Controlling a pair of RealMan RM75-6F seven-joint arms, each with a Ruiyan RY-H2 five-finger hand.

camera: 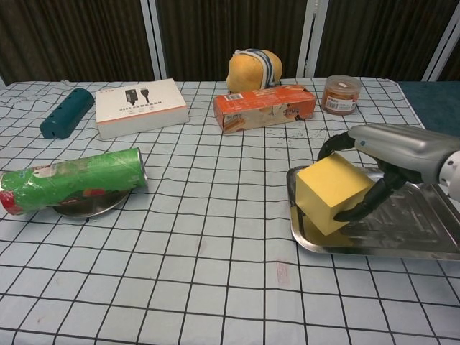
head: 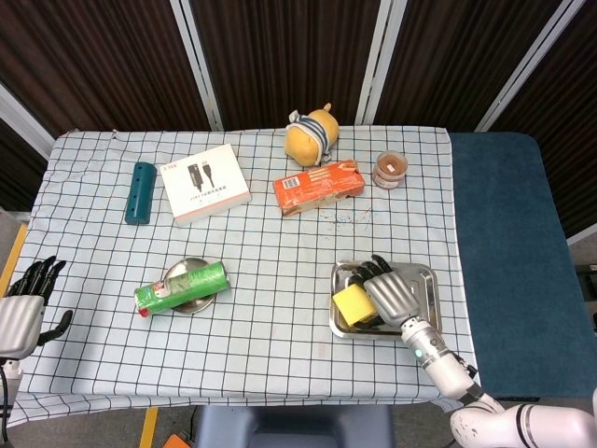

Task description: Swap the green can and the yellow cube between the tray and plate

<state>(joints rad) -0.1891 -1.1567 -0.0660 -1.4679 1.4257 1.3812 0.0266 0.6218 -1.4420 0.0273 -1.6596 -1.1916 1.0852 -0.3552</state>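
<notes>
My right hand (head: pixel 390 293) (camera: pixel 392 154) grips the yellow cube (head: pixel 353 304) (camera: pixel 332 192), which sits low at the left end of the metal tray (head: pixel 422 276) (camera: pixel 420 237). Whether the cube rests on the tray floor I cannot tell. The green can (head: pixel 181 287) (camera: pixel 72 177) lies on its side across the small round metal plate (head: pixel 183 270) (camera: pixel 86 206) at the left. Over the table's left edge my left hand (head: pixel 26 299) hangs with its fingers apart and holds nothing; the chest view does not show it.
At the back lie a teal cylinder (head: pixel 140 192), a white cable box (head: pixel 203 183), an orange carton (head: pixel 319 186), a yellow plush toy (head: pixel 311 135) and a small brown jar (head: pixel 390 169). The checkered cloth (head: pixel 280 261) covers the table.
</notes>
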